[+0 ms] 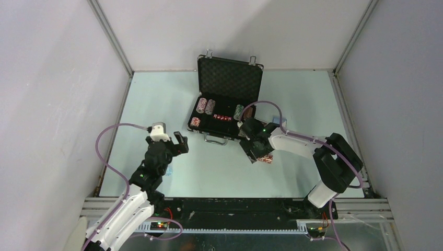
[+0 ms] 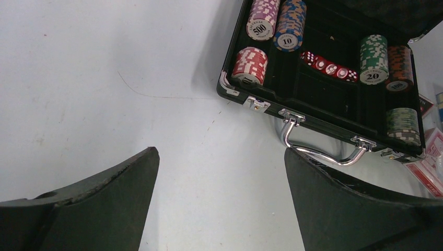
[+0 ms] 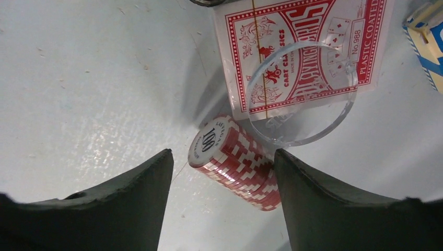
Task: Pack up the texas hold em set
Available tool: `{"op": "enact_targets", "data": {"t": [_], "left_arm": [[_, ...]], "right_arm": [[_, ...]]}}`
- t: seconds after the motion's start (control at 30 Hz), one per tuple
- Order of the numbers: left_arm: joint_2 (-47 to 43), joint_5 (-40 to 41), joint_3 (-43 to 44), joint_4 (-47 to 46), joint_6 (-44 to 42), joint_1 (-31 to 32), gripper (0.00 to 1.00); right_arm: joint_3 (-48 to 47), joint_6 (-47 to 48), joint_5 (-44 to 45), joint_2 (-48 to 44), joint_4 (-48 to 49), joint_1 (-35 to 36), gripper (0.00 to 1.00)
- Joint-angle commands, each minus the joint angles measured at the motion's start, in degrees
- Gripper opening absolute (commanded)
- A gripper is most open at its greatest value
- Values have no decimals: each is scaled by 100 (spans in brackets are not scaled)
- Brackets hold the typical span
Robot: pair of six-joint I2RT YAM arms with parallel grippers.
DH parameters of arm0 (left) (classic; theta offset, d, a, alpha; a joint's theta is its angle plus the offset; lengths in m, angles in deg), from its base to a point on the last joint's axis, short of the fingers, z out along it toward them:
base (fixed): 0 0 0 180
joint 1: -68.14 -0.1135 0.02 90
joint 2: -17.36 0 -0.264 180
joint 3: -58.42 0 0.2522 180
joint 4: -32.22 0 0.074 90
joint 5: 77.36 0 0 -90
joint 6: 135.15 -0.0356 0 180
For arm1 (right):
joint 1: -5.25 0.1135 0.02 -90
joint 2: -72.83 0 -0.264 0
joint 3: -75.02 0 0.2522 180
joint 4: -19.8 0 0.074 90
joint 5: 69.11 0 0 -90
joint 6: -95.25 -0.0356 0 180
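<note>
Right gripper (image 3: 223,152) straddles the toppled red stack (image 3: 237,167) just before the case (image 1: 230,78), jaws apart, seemingly to pinch it; left gripper (image 2: 220,152) hovers spread, empty

the briefcase (image 2: 318,94) is lined in matt black, and its lid holds dimpled foam (image 1: 230,78). its handle (image 2: 321,154) and latch (image 2: 256,104) are bright polished metal. the dice (image 2: 329,67) are glossy translucent red. the red chip stack (image 3: 237,162) looks like smooth, hard plastic. the card deck (image 3: 292,36) is printed card under a clear glossy disc (image 3: 303,94). the table (image 3: 78,78) is pale, matt and scuffed. the right gripper's fingers (image 3: 104,209) are dull black.
</note>
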Motion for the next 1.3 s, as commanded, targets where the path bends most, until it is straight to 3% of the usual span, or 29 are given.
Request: {"op": "enact_targets", "data": {"t": [0.0,0.13,0.3,0.47,0.63,0.9,1.27], "left_arm": [[-4,-38,0,-185,-114,16,97],[-15,-34,9,-182,-117,16,97],[-151,-14,-50,-183,-100,16,96],[-199,14,-61,-183,-90,16,96],[-157,16,-45,-190,-91,17,96],[-116,-10,-34,-182,-101,16,96],[-157,44,-47,-181,-70,16,96]], "right_arm": [[-32,-140,383,160,-263,170,71],[-161,-156,468,340,-365,354,67],[-373,-195,584,620,-483,526,54],[-574,-477,125,546,-272,583,43],[-609,-941,-118,344,97,578,49],[-614,-1187,-386,-84,347,442,41],[-630,-2619,-1073,-638,2206,-668,44]]}}
